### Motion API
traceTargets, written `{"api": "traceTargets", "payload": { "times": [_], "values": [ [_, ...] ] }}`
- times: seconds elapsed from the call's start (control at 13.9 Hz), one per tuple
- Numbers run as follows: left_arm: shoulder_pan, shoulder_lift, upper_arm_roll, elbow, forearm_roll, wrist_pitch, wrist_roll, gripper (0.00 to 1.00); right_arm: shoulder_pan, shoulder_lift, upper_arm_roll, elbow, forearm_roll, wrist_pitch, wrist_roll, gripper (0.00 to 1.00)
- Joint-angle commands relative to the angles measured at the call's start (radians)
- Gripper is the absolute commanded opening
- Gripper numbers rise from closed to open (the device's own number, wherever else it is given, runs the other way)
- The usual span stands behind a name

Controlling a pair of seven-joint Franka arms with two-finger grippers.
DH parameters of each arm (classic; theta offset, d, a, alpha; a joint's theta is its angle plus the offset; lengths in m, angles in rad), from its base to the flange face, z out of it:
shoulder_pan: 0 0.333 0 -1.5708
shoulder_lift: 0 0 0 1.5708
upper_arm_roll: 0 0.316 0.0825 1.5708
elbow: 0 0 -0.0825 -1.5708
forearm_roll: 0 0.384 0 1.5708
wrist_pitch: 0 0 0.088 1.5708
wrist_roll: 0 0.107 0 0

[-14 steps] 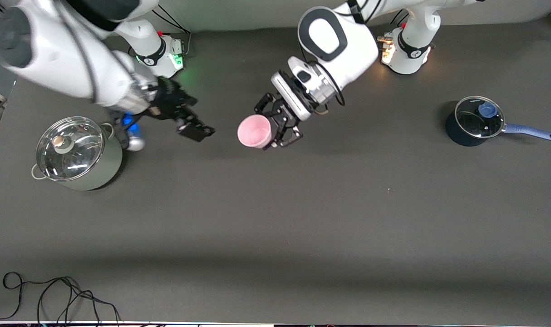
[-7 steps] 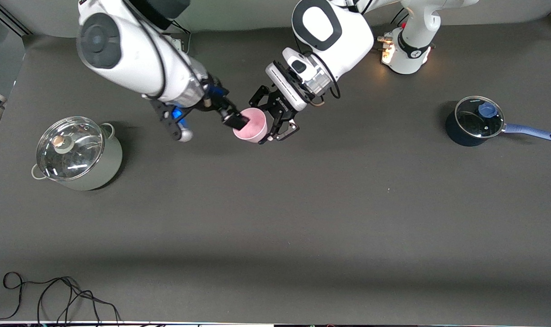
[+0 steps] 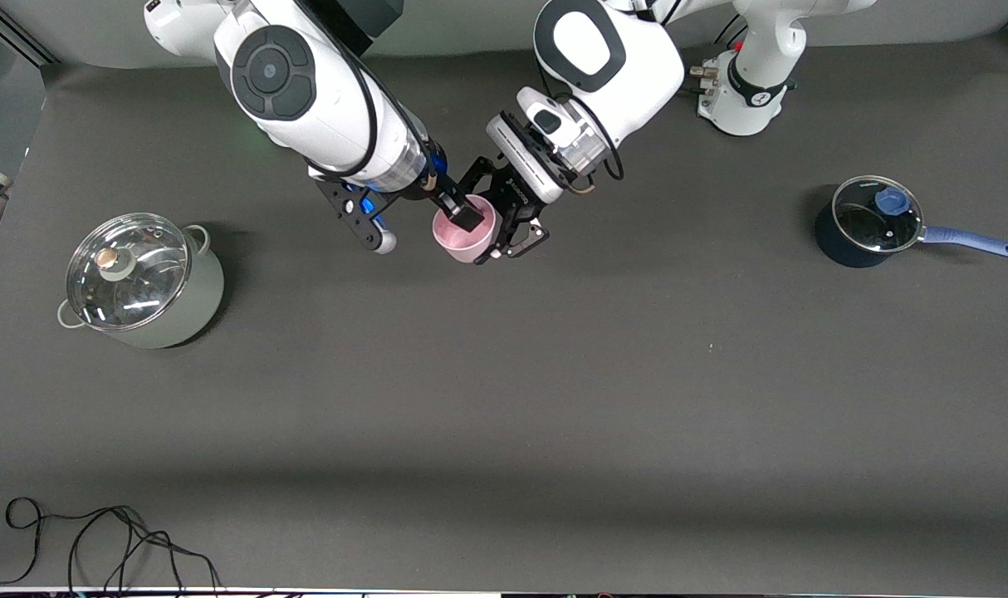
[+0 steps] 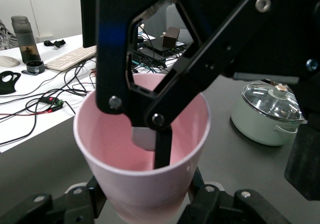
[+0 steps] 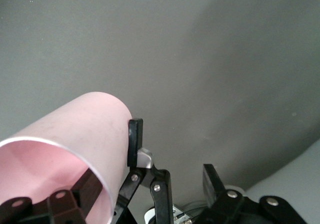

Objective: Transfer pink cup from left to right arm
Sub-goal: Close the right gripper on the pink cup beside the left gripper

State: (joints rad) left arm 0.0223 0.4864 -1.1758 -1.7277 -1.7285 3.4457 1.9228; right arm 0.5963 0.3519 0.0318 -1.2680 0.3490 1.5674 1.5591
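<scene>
Small pale-pink plastic tumbler [image 3: 471,242], the pink cup: up in the air, off the table, tilted with the mouth turned upward. It hangs over bare mat, about midway along the table's length.

Left gripper [image 3: 497,223], black, open-frame linkage fingers: clamped on the pink cup's lower body, one finger on each side. In the left wrist view both linkages [image 4: 200,201] hug the cup's [image 4: 150,184] base from below, and the rim faces up toward the camera.

Right gripper [image 3: 462,214], black, on the white right arm that comes down from the other base: at the cup's mouth, jaws spread wide, not gripping. One finger [image 4: 150,119] reaches inside the cup, its pale pad close to the inner wall. Whether the pad touches the wall I cannot tell. The other finger [image 4: 305,169] stands outside the cup, well apart from it. The right wrist view shows the cup's [image 5: 85,134] outer wall and rim above grey mat.

Dark grey table mat [image 3: 554,399]: flat, covers the whole work surface.

Pale-green metal stockpot with glass lid [image 3: 143,282]: stands on the mat toward the right arm's end, well apart from the cup; it shows again in the left wrist view [image 4: 270,116].

Dark blue saucepan with glass lid and long blue handle [image 3: 869,223]: on the mat toward the left arm's end, handle pointing outward.

Thin black cable [image 3: 97,540]: loose loops at the mat's edge nearest the front camera, right arm's end.
</scene>
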Motion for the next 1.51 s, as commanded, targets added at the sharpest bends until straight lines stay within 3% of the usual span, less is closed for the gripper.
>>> {"api": "traceTargets", "payload": {
  "times": [0.0, 0.29, 0.43, 0.57, 0.65, 0.79, 0.93, 1.15, 1.36, 1.43],
  "values": [
    [-0.016, -0.017, 0.018, 0.016, -0.016, 0.009, -0.015, 0.5, -0.001, 0.015, -0.01, 0.058, -0.005, -0.02, 0.016, 0.9],
    [-0.015, -0.017, 0.018, 0.016, -0.014, 0.009, -0.027, 0.51, -0.003, 0.01, -0.012, 0.059, -0.007, -0.02, 0.015, 0.86],
    [-0.015, -0.017, 0.018, 0.016, -0.014, 0.009, -0.028, 0.51, -0.004, 0.01, -0.012, 0.061, -0.007, -0.02, 0.015, 0.61],
    [-0.013, -0.015, 0.018, 0.016, -0.014, 0.009, -0.028, 0.51, -0.004, 0.01, -0.016, 0.064, -0.005, -0.02, 0.015, 0.15],
    [-0.013, -0.017, 0.019, 0.016, -0.014, 0.009, -0.028, 0.51, -0.006, 0.009, -0.024, 0.065, -0.005, -0.02, 0.013, 0.02],
    [-0.012, -0.015, 0.018, 0.016, -0.014, 0.009, -0.028, 0.52, -0.007, 0.007, -0.036, 0.074, -0.002, -0.021, 0.001, 0.0],
    [-0.012, -0.015, 0.019, 0.016, -0.014, 0.009, -0.03, 0.67, -0.025, 0.006, -0.038, 0.084, 0.001, -0.023, -0.002, 0.0],
    [-0.01, -0.015, 0.019, 0.016, -0.014, 0.009, -0.044, 0.69, -0.029, 0.006, -0.038, 0.085, -0.001, -0.023, -0.005, 0.0],
    [-0.007, -0.015, 0.019, 0.016, -0.014, 0.009, -0.076, 0.96, -0.032, 0.004, -0.038, 0.085, -0.005, -0.023, -0.01, 0.0],
    [-0.005, -0.015, 0.019, 0.014, -0.014, 0.01, -0.087, 0.99, -0.035, 0.006, -0.038, 0.085, -0.005, -0.023, -0.01, 0.0]
  ]
}}
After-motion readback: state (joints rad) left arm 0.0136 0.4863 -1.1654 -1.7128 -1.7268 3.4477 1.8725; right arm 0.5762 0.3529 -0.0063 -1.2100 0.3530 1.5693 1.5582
